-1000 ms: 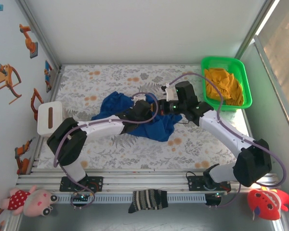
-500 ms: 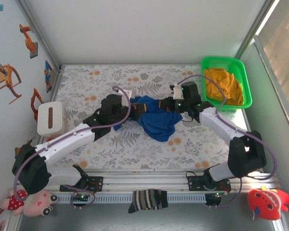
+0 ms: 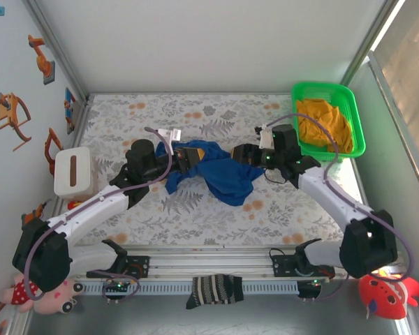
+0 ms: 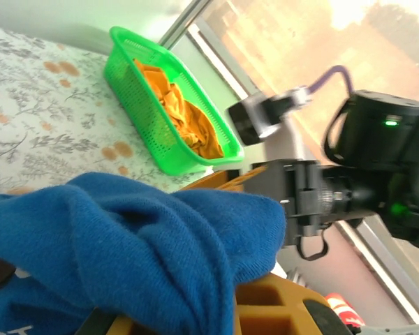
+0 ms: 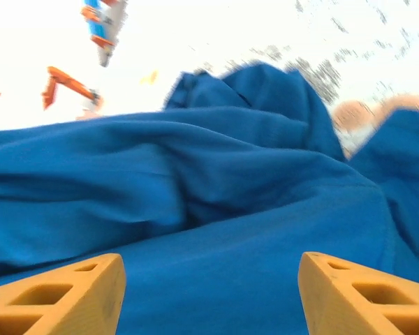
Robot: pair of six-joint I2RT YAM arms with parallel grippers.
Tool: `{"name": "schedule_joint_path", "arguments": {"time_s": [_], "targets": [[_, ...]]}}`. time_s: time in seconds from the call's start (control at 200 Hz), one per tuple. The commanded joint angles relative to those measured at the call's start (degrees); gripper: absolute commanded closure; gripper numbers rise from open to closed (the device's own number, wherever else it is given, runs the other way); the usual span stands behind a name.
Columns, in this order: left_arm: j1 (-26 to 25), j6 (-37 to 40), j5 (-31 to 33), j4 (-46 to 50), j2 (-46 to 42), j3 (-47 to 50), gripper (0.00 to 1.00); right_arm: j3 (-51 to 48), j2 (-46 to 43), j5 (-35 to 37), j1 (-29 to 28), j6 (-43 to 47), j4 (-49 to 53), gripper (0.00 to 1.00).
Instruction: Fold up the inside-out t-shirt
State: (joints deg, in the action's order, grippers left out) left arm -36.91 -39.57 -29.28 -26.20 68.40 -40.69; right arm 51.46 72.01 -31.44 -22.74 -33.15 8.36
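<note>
**Shirt bunched between your arms**

Floral worktop, pale walls. The inside-out t-shirt lies bunched mid-worktop. Your left end effector is clamped on its left end; your right end effector stands open against its right side.

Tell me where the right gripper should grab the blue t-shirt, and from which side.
Probably the bunched right edge of the t-shirt, approached from the right: the left gripper pinches its left end, and the open right gripper faces those folds.
</note>
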Motion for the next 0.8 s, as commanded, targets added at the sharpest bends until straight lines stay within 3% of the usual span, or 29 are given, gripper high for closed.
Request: {"name": "schedule_joint_path", "arguments": {"time_s": [0.0, 0.366, 0.491, 0.581, 0.796], "targets": [[0.29, -1.73, -3.4, -5.21, -1.16, 0.44, 1.0, 0.96, -3.43, 0.98, -3.0, 0.35, 1.8, 0.39], [0.33, -1.95, -3.5, -3.47, -2.3, 0.25, 1.0, 8.95, 6.28, 2.58, -10.77, -0.03, -1.74, 0.46], [0.3, -2.41, -3.51, -4.1, -2.36, 0.88, 1.0, 10.16, 8.11, 2.84, -11.63, -0.43, -2.43, 0.63], [0.35, -2.78, -3.34, -4.36, -2.31, 1.74, 1.0, 10.66, 8.17, 3.2, -11.62, -0.03, -1.85, 0.99], [3.06, -4.86, 0.27, -4.46, -2.23, 5.8, 1.0, 11.95, 2.06, 3.02, -10.27, 1.98, 2.5, 1.0]]}}
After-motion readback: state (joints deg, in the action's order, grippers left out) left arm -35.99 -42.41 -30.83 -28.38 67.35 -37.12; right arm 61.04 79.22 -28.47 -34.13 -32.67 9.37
